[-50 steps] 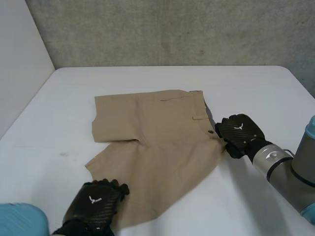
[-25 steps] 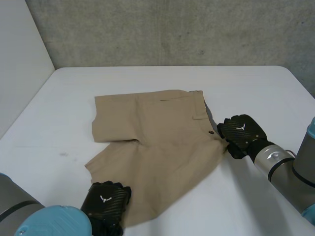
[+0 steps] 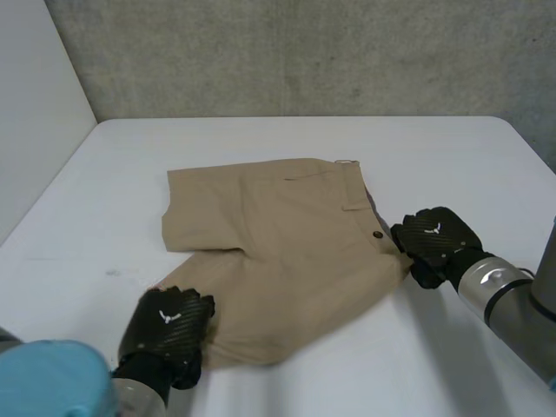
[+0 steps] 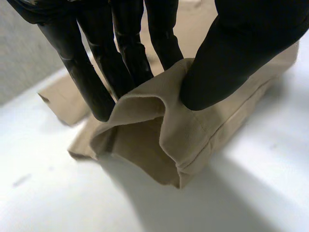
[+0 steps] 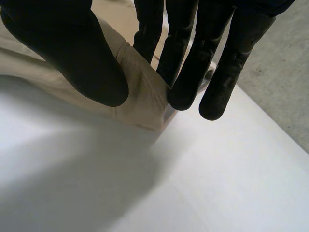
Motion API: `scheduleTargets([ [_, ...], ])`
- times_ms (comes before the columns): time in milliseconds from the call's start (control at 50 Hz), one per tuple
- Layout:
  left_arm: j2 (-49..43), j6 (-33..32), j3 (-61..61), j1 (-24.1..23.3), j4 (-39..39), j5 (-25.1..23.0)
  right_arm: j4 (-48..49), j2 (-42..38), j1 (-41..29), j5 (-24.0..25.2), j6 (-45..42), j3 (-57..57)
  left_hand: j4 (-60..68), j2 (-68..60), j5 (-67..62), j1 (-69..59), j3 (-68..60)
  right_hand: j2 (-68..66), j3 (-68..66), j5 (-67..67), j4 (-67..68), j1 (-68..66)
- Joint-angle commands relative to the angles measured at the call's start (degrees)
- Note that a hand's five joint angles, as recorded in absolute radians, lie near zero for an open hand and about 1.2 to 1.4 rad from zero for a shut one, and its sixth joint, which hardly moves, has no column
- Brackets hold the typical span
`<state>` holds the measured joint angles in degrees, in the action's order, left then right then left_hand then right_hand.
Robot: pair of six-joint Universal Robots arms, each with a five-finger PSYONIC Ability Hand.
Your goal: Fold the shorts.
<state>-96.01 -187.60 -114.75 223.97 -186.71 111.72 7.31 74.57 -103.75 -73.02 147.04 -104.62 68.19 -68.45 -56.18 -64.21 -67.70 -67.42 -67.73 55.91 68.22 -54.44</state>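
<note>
- One pair of tan shorts (image 3: pixel 278 217) lies mid-table in the head view, on one white table (image 3: pixel 452 156), with two hands on the cloth. Over the last second the left hand (image 3: pixel 165 326), by the table's front edge, has drawn the near leg's end inward and bunched it, so the fold looks to be under way. The right hand (image 3: pixel 434 243), toward the right edge, has stayed at the waistband corner beside the one button (image 3: pixel 377 234).
- Left wrist view: the left hand (image 4: pixel 236 48) pinches one leg hem (image 4: pixel 159 140) between thumb and fingers (image 4: pixel 87 82), the cloth raised off the table (image 4: pixel 58 203).
- Right wrist view: the right hand (image 5: pixel 72 53) nips the shorts (image 5: pixel 140 92) at that corner, thumb against fingers (image 5: pixel 193 63). I cannot tell whether the corner touches the table (image 5: pixel 203 183).
</note>
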Motion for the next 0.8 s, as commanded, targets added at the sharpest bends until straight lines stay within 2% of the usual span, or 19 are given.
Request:
scheduleTargets([
  [20, 14.3, -2.3, 1.7, 0.0, 10.7, -0.6, -17.2, 8.0, 0.8, -0.9, -9.1, 1.7, 11.8, -11.5, -13.8, -15.8, -12.3, -12.6, -12.3, 14.1, 11.8, -25.6],
  [180, 28.2, -2.3, 8.7, -0.2, 26.3, -1.3, -37.5, 23.1, 1.3, 0.2, -16.3, 3.2, 11.8, -11.5, -13.8, -15.8, -12.3, -12.6, -12.3, 14.1, 11.8, -25.6],
  [260, 32.5, -2.2, 11.4, -0.1, 30.5, -4.0, -40.9, 27.2, 2.4, 0.9, -17.9, 3.1, 11.8, -11.5, -13.8, -15.8, -12.3, -12.6, -12.3, 14.1, 11.8, -25.6],
  [320, 33.5, -2.0, 10.8, 0.2, 30.6, -7.5, -40.7, 27.6, 2.6, 1.4, -18.1, 2.8, 11.8, -11.5, -13.8, -15.8, -12.3, -12.6, -12.3, 14.1, 11.8, -25.6],
  [360, 33.4, -1.9, 10.3, 0.3, 30.6, -8.2, -40.2, 27.5, 2.9, 2.4, -18.2, 2.3, 11.8, -11.5, -13.8, -15.8, -12.3, -12.6, -12.3, 14.1, 11.8, -25.6],
  [380, 33.2, -1.8, 8.0, 1.7, 30.2, -9.8, -39.9, 27.4, 2.9, 2.7, -18.1, 2.1, 11.8, -11.5, -13.8, -15.8, -12.3, -12.6, -12.3, 14.1, 11.8, -25.6],
  [460, 31.0, -2.0, 4.9, 5.9, 27.9, -10.6, -36.8, 22.1, 3.9, 3.4, -18.1, 1.2, 11.8, -11.5, -13.8, -15.8, -12.3, -12.6, -12.3, 14.1, 11.8, -25.6],
  [520, 23.5, -2.2, 3.7, 9.9, 21.2, -11.0, -33.1, 16.1, 3.6, 2.6, -17.8, 1.8, 11.8, -11.5, -13.8, -15.8, -12.3, -12.6, -12.3, 14.1, 11.8, -25.6],
  [660, 13.7, -3.1, 6.0, 11.8, 13.4, -11.4, -26.4, 6.4, 1.9, 0.6, -16.1, 5.5, 11.8, -11.5, -13.8, -15.8, -12.3, -12.6, -12.3, 14.1, 11.8, -25.6],
  [720, 5.9, -6.4, 10.8, 12.5, 8.1, -11.4, -22.2, 0.0, -0.9, -2.7, -11.7, 10.9, 11.8, -11.5, -13.8, -15.8, -12.3, -12.6, -12.3, 14.1, 11.8, -25.6],
  [760, 2.3, -7.9, 12.8, 13.2, 6.2, -11.4, -21.5, -1.1, -1.4, -3.7, -10.8, 12.1, 11.8, -11.5, -13.8, -15.8, -12.3, -12.6, -12.3, 14.1, 11.8, -25.6],
  [800, -3.0, -10.0, 16.6, 14.9, 3.0, -11.4, -18.5, -4.3, -2.6, -7.0, -8.4, 16.0, 11.8, -11.5, -13.8, -15.8, -12.3, -12.6, -12.3, 14.1, 11.8, -25.6],
])
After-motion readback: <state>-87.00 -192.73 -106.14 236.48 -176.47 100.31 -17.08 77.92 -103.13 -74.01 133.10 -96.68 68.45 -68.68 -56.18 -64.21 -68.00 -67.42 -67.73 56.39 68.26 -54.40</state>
